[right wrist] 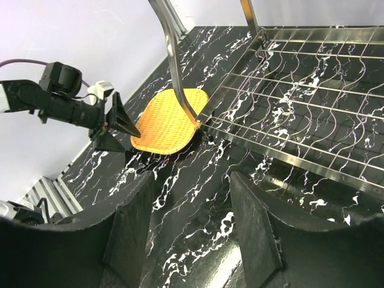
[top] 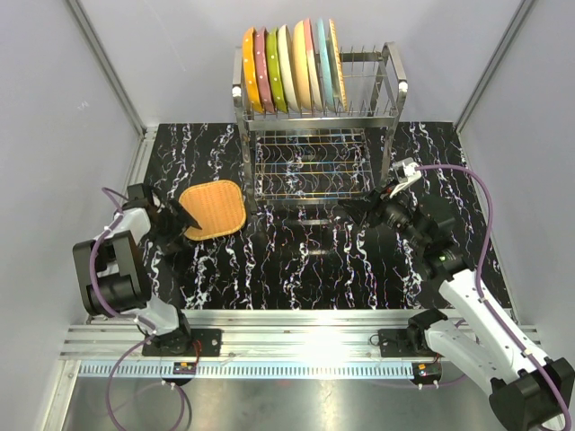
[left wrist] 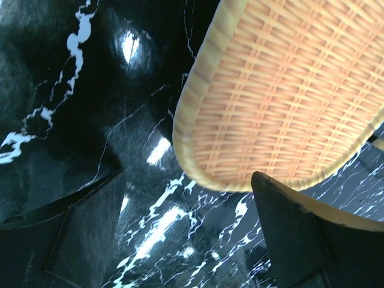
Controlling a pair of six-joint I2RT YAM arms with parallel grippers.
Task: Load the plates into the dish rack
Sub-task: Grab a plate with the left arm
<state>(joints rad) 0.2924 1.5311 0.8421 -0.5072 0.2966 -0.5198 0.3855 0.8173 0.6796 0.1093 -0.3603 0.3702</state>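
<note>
At far left, left gripper (top: 182, 221) with jaws spread apart at the near-left rim of an orange woven plate (top: 214, 208), flat on the black marbled table (top: 296, 265) just left of the dish rack (top: 388, 135). In the rack's upper tier, a row of coloured plates (top: 287, 67) on edge, packed to its left end. To the right, right gripper (right wrist: 193, 180) parted and empty, high above the table beside the rack's lower wire shelf.
</note>
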